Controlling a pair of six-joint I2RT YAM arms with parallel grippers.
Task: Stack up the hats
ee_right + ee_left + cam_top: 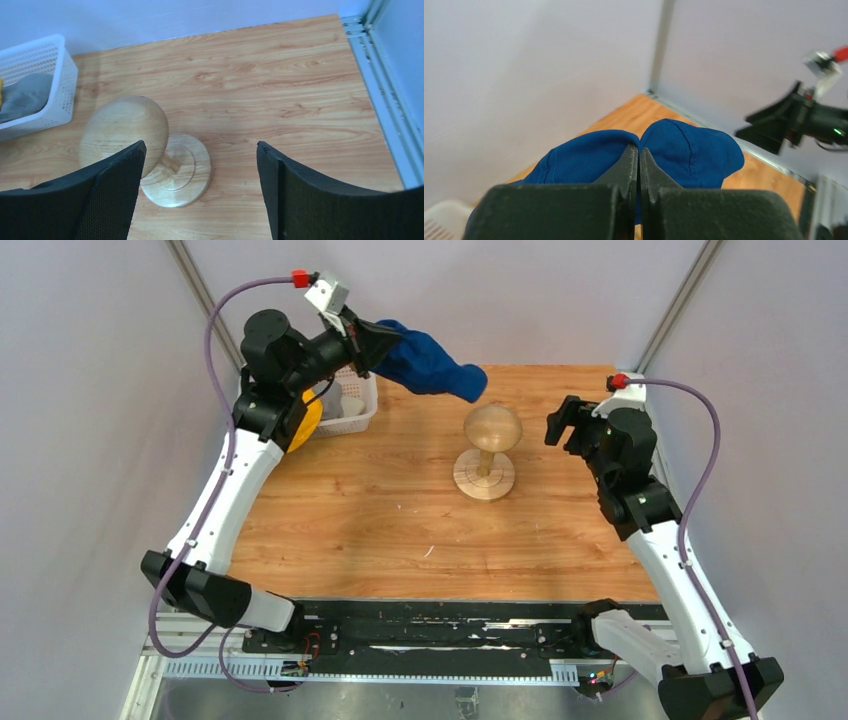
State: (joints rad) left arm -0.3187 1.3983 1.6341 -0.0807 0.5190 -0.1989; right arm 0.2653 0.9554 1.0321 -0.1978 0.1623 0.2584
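Navy hat [432, 365] held aloft, left of the wooden stand [488, 445]
It is clamped between the closed fingers of the left gripper [639, 150]; the fingers of the right gripper [200, 150] are spread apart, empty, right of the stand.

A robot lab cell: pale walls [80, 390] on metal posts [196, 285] box in a wooden table [380, 510] and mounting rail [430, 635].

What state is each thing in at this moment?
left tool, shut on the navy hat
navy hat, lifted, hanging in the air
right tool, open, empty
wooden stand, upright, bare
basket, upright, grey hat inside
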